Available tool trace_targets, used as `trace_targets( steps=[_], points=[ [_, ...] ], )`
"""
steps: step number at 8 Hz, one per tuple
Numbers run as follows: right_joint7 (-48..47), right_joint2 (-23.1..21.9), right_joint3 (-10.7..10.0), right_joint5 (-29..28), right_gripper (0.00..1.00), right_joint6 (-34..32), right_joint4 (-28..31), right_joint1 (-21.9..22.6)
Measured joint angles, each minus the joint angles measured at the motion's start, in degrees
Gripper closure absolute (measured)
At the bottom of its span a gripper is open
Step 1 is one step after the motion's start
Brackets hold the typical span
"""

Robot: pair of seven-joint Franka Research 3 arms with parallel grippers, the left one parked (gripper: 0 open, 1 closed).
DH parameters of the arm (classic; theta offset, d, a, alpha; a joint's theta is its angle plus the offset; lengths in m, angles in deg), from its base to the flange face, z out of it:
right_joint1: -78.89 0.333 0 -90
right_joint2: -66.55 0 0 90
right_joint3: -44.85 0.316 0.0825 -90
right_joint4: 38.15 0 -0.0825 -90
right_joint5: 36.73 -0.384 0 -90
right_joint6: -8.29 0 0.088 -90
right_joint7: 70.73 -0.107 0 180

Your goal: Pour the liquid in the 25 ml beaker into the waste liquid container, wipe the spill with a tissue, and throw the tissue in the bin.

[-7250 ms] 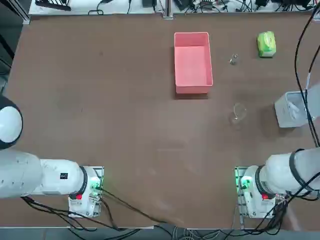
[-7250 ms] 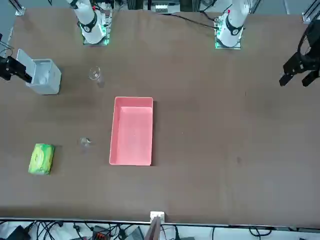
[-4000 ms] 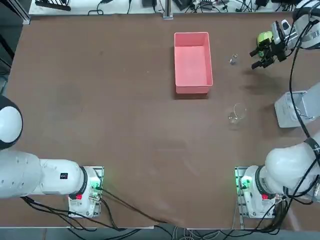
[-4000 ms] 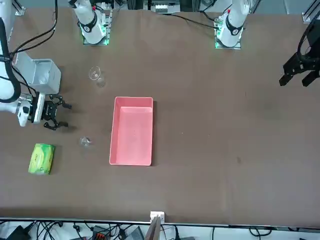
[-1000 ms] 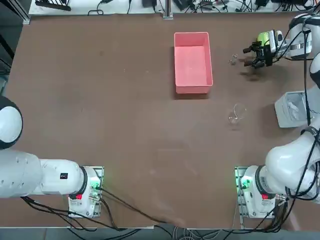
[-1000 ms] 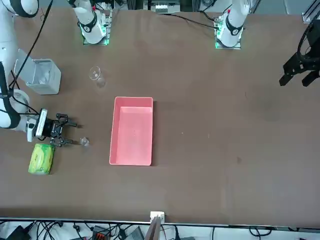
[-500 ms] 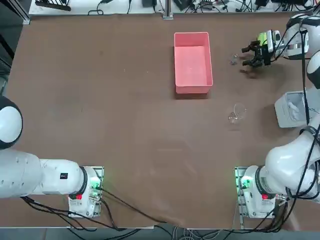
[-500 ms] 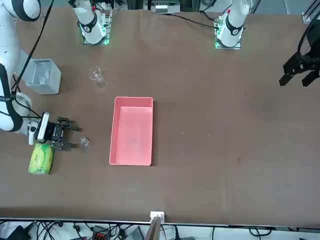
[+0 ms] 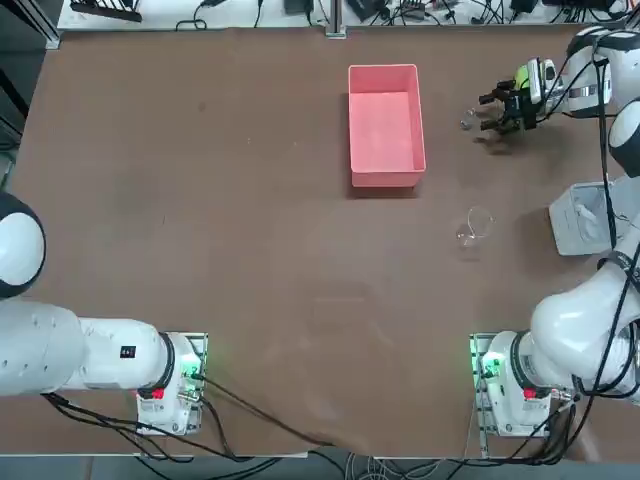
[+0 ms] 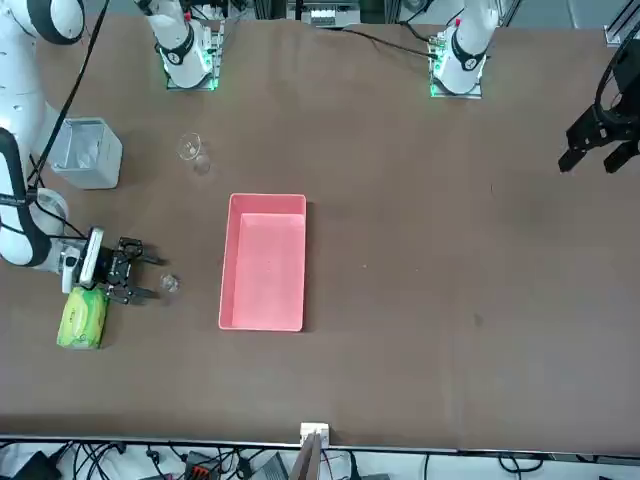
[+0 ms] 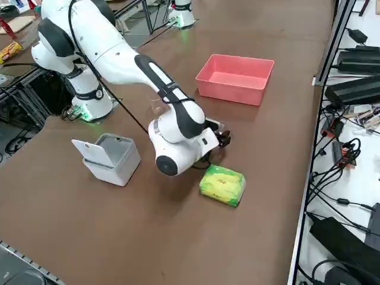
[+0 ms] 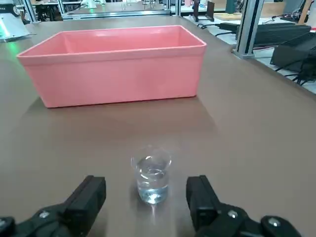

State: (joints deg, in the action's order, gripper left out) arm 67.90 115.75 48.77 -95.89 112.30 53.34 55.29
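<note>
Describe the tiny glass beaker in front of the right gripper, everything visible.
The 25 ml beaker is a tiny clear glass cup standing upright on the brown table, partly filled with clear liquid. It stands between the pink tray and the open right gripper, whose fingers flank it without touching.

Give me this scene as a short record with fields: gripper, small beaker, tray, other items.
gripper: right gripper open, low over the table, fingers either side of the small beaker, not touching
small beaker: upright, liquid inside, on the table
tray: pink tray beyond the beaker
other items: larger beaker, grey box, green tissue pack
</note>
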Motion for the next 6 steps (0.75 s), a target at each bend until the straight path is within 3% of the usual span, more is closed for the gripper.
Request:
trace_targets(
  steps=[6],
  points=[
    [0.00,0.97,0.00,-0.80,0.00,0.21,-0.09,0.71]
  ],
)
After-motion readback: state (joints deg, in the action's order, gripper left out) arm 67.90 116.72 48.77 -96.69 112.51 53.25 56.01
